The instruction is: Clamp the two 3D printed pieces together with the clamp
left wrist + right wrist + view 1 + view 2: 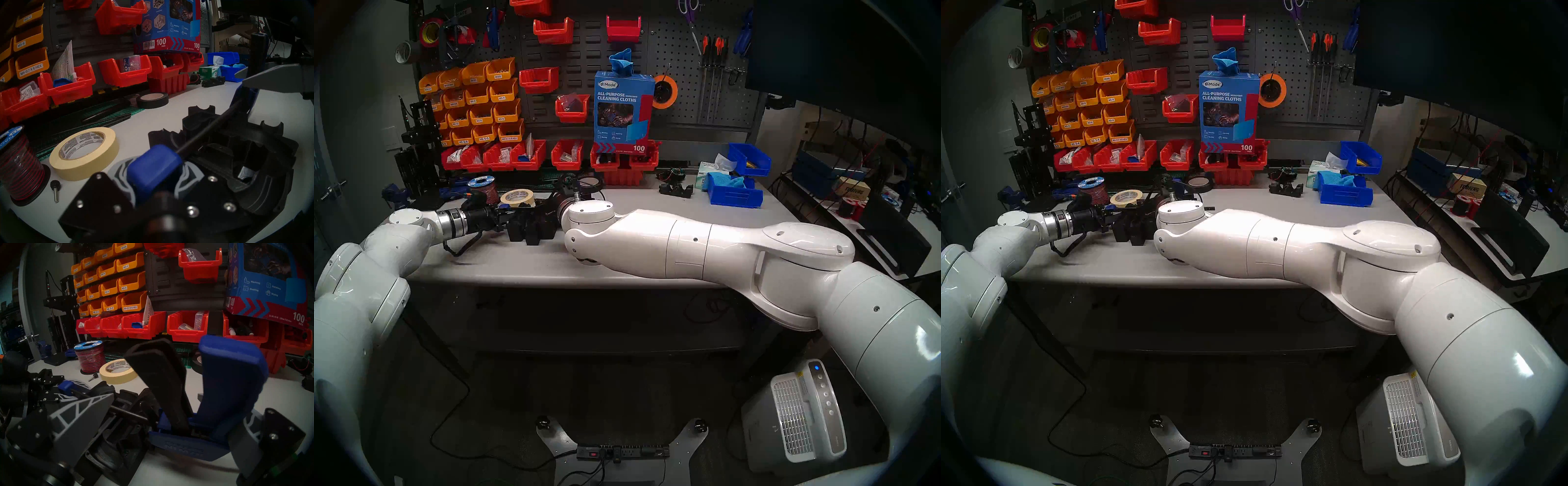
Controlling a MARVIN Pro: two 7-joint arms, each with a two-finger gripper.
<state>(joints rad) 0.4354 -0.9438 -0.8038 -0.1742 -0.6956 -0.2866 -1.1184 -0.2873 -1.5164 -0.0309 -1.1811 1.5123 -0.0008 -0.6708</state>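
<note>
Grey worktop (653, 210), both arms reaching to its 10 o'clock area in the head views. Two 3D printed pieces (237, 152), matte black, side by side and touching, on the worktop between the grippers. Bar clamp (229, 387) laid across them: thin black bar running over the pieces, blue trigger body at the right arm's side, blue end jaw at the left. Right gripper (163, 438) straddling the trigger body, fingers either side; contact cannot be told. Left gripper (153, 171) closed on the blue end jaw. Masking tape roll (85, 152) at 11 o'clock of the pieces, wire spool (20, 166) beyond, loose thumbscrew (55, 190) near.
</note>
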